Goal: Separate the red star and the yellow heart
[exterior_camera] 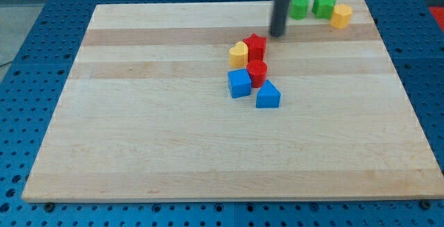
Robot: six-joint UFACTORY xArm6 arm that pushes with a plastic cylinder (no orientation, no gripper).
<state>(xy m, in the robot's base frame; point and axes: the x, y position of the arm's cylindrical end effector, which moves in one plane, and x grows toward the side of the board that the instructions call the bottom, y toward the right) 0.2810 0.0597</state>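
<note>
Blue perforated workbench surrounds a pale wooden board (208, 150), which carries 2 groups of blocks. Group 1, near the board's centre and toward the view's top, contains the yellow heart (238, 53) touching the red star (255, 47) on the star's left side in the view. Directly below the star sits a red cylinder (257, 73), with a blue cube (239, 83) to its left and a blue triangular block (268, 96) lower right. Group 2, at the view's top right corner, holds a green round block (299, 7), a green star (323, 5) and a yellow block (340, 15) whose shape is unclear. My tip (278, 34) is a plain rod end with no jaws; it holds nothing and touches no block. It stands just beside the red star, up and to the view's right. Judgement: separation has not begun, since heart and star are in contact. Recommended procedure: do not push from the present side, because that would likely drive the star into the heart and move both together. Reposition the tip above the seam between the 2 blocks, then push 1 of them sideways, the heart toward the view's left being the clearer path. Avoid contact with the red cylinder below.
</note>
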